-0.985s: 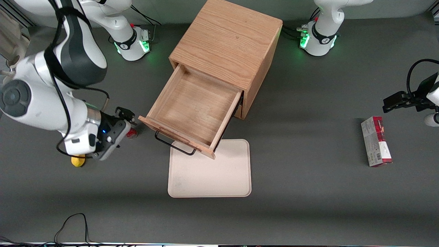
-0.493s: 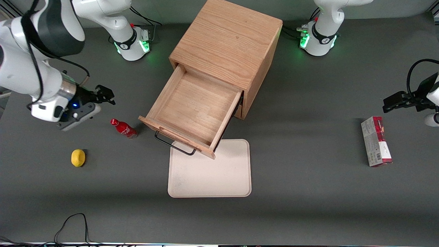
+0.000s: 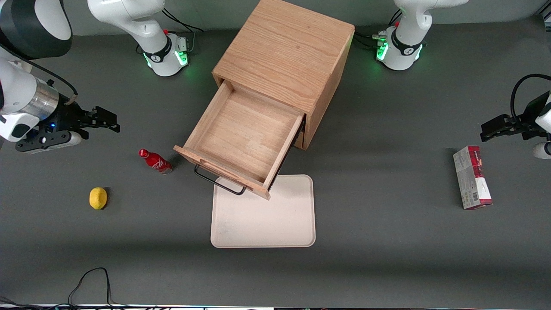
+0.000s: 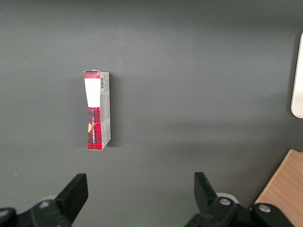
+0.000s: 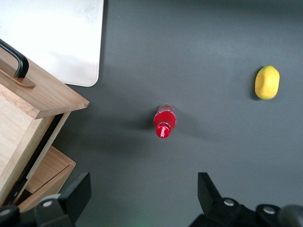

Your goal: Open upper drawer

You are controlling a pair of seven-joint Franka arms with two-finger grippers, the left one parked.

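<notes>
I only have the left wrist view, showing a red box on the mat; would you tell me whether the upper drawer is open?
Observer: Yes, the upper drawer is pulled well out of the cabinet, and nothing is in it.
Operator: Thank you. Where is the gripper?
Observer: The gripper is open, clear of the handle, toward the working arm's end of the table.
Operator: Is anything standing near the drawer?
Observer: A red bottle stands beside its front, and a lemon lies nearer the front camera.
</notes>
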